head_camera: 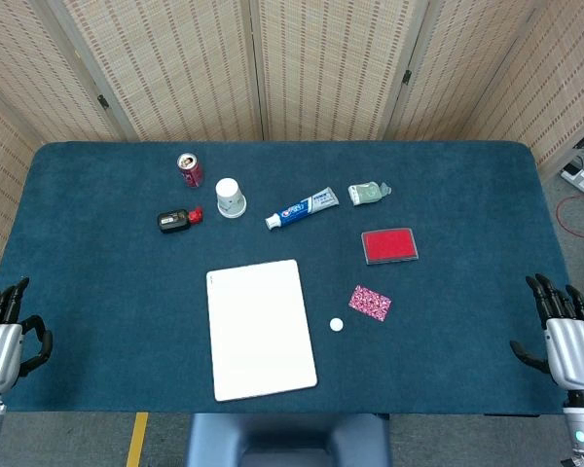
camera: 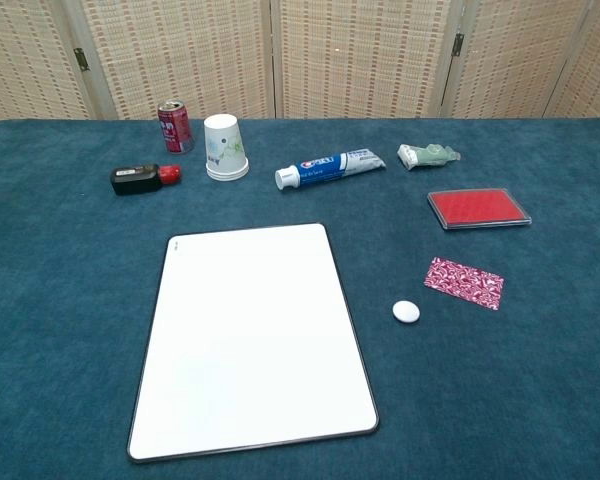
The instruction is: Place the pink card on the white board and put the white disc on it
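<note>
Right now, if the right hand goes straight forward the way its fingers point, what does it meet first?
The right hand points up the table's right edge. Nothing lies in that line; the red pad and pink card sit well to its left. The way looks free, though depth is uncertain.

Table covering: dark teal cloth (camera: 70, 300), matt, short felt-like nap, faintly mottled.
Flat white rectangular board (camera: 250, 340): smooth, slightly satin, with a thin dark rim and rounded corners.
Small pink patterned card (camera: 464, 282): thin, looks like paper or card, printed swirl pattern, low sheen.
Small white round disc (camera: 406, 312): smooth, softly glossy.
Red rectangular pad in a clear case (camera: 478, 208): glossy plastic edge, matt red face.
White and blue toothpaste tube (camera: 330, 168): glossy plastic.
Upturned white paper cup (camera: 225, 147): matt.
Red drinks can (camera: 175, 126): shiny metal.
Folding screen behind (camera: 360, 55): woven, rough reed-like panels.
Left hand (head_camera: 2, 336), right hand (head_camera: 569, 336): silvery metal-look backs, black matt fingers.
</note>
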### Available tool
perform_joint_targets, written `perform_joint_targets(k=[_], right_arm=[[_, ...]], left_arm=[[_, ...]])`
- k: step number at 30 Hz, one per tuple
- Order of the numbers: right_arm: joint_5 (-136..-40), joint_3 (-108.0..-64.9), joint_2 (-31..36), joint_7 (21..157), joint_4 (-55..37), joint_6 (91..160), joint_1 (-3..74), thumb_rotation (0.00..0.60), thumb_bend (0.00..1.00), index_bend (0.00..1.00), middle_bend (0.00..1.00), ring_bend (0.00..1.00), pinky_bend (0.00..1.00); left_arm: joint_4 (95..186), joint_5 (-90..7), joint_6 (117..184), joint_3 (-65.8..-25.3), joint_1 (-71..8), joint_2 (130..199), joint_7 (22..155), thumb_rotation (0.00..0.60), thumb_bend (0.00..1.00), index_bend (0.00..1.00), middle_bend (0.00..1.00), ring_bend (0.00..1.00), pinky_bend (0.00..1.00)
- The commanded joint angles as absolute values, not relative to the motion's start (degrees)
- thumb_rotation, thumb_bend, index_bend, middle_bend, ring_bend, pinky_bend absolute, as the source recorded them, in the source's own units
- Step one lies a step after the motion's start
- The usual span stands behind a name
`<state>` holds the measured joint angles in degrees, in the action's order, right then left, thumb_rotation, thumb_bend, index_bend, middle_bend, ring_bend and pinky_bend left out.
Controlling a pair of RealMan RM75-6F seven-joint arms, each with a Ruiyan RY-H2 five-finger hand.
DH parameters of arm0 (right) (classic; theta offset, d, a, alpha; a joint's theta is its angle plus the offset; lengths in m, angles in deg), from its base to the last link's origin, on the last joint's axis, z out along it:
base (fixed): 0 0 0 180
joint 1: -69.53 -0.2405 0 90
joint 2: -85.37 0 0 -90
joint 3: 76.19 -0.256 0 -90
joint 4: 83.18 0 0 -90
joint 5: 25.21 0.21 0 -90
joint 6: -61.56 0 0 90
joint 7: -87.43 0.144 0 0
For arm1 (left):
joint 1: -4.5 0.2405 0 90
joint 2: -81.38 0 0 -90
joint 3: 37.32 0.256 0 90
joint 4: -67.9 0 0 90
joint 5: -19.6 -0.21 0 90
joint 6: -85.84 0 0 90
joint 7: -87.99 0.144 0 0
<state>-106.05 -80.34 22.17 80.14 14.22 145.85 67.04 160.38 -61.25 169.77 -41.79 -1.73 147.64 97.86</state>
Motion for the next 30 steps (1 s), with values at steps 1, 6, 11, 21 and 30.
perform_joint_targets(k=[1,6,11,21,30], right_arm=[[-106.0,-80.4,22.4,79.8,14.5,145.8,67.0,0.600,0.23,0.00,0.08,0.15,0.05],[-106.3,-80.5,22.4,79.5,14.9,145.7,66.7,0.600,0.23,0.00,0.08,0.15,0.05],[-106.8,-80.3,22.6,79.2,15.1,145.0,66.3,0.600,0.23,0.00,0.08,0.15,0.05],[-108.6,-80.2,21.6,78.5,15.7,141.7,63.5,0.600,0.23,0.00,0.08,0.15,0.05],[-107.8,-81.1,17.6,75.6,14.4,133.3,57.4,0.600,0.23,0.00,0.08,0.14,0.05]], left_arm=[[160.0,-61.3,170.1,-42.0,-1.8,148.0,97.8,0.600,0.16,0.05,0.04,0.04,0.00],[160.0,-61.2,169.7,-41.9,-1.9,148.0,98.0,0.600,0.16,0.05,0.05,0.05,0.00],[160.2,-61.0,169.7,-41.7,-1.7,147.8,97.8,0.600,0.16,0.05,0.05,0.05,0.00],[160.5,-61.9,170.5,-41.5,-1.4,147.5,96.9,0.600,0.16,0.06,0.05,0.05,0.00],[160.6,-62.7,171.4,-41.0,-0.9,147.2,96.8,0.600,0.16,0.07,0.05,0.05,0.00]])
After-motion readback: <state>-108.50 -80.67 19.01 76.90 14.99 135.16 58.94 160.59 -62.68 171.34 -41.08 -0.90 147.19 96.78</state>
